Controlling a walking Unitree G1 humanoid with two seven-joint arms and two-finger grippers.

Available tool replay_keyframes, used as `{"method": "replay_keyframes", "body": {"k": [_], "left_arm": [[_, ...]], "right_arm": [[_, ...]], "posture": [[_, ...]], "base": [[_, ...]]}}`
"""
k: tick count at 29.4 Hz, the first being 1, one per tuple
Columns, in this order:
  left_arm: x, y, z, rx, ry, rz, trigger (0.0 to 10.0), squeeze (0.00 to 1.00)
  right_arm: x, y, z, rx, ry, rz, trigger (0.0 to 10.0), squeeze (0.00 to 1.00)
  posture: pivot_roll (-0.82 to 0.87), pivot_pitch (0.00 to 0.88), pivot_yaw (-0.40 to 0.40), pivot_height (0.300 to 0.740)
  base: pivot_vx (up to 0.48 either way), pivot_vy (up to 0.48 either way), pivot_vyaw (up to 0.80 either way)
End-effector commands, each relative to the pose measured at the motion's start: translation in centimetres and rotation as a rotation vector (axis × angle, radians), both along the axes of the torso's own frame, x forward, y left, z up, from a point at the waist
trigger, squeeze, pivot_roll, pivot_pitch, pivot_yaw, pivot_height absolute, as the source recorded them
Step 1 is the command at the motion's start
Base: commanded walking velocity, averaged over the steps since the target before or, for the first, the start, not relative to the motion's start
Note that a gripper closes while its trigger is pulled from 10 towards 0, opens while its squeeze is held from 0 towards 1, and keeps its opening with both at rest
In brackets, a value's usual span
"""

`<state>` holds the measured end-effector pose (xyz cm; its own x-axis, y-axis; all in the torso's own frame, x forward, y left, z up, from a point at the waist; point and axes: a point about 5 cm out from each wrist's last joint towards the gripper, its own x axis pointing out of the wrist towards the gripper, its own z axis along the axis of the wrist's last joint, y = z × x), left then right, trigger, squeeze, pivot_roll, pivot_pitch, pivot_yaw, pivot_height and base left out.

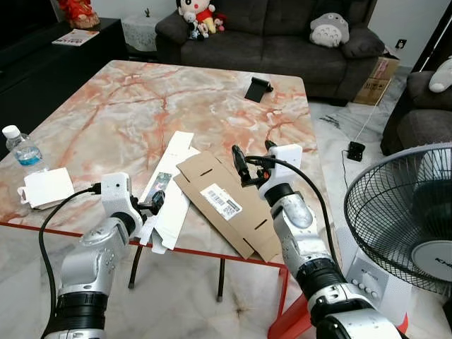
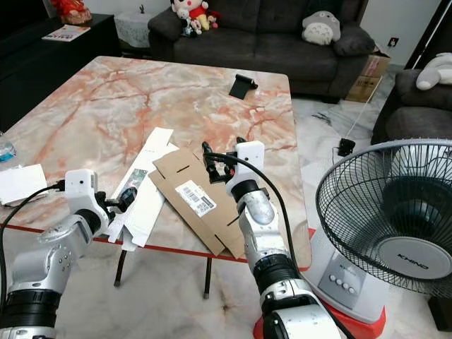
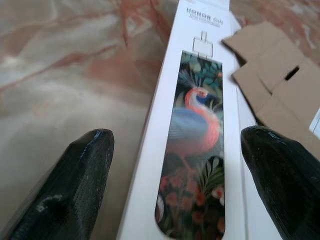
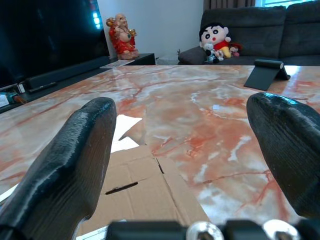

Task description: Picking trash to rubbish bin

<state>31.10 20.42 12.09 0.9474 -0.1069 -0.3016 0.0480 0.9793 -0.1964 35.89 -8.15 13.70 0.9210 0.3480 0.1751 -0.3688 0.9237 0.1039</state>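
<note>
A flattened brown cardboard box with a barcode label lies on the marble table near its front edge. Beside it, and partly under it, lies a long white flat package printed with a colourful bird. My left gripper is open at the package's near end, low over the table edge. In the left wrist view its fingers stand either side of the bird print. My right gripper hovers open well above the table by the cardboard's right edge, with nothing between its fingers.
A water bottle and a white paper packet sit at the table's left front. A black stand rests at the far side. A standing fan is close on the right, and a sofa lies behind.
</note>
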Motion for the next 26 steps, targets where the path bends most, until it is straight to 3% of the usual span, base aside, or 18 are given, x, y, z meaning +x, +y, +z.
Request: {"method": "replay_keyframes", "body": {"k": [1, 3, 17, 26], "left_arm": [[-0.3, 0.1, 0.4, -0.029, -0.004, -0.022, 10.0, 0.00], [-0.4, 0.2, 0.3, -0.066, 0.008, -0.033, 10.0, 0.00], [-0.9, 1.9, -0.5, -0.117, 0.070, 0.022, 10.0, 0.00], [-0.8, 0.7, -1.4, -0.263, 0.087, 0.002, 10.0, 0.00]], "right_arm": [[0.2, 0.2, 0.5, -0.006, -0.012, 0.009, 10.0, 0.00], [0.2, 0.2, 0.5, -0.006, -0.010, 0.008, 10.0, 0.00], [0.2, 0.1, 0.5, -0.006, -0.007, 0.006, 10.0, 0.00], [0.3, 0.0, 0.5, -0.011, -0.009, 0.003, 10.0, 0.00]], "posture": [[0.07, 0.015, -0.052, 0.740], [0.07, 0.022, -0.054, 0.740], [0.07, 0.034, -0.059, 0.740], [0.06, 0.034, -0.063, 0.740]], "base": [[0.000, 0.000, 0.00], [0.000, 0.000, 0.00], [0.000, 0.000, 0.00], [0.000, 0.000, 0.00]]}}
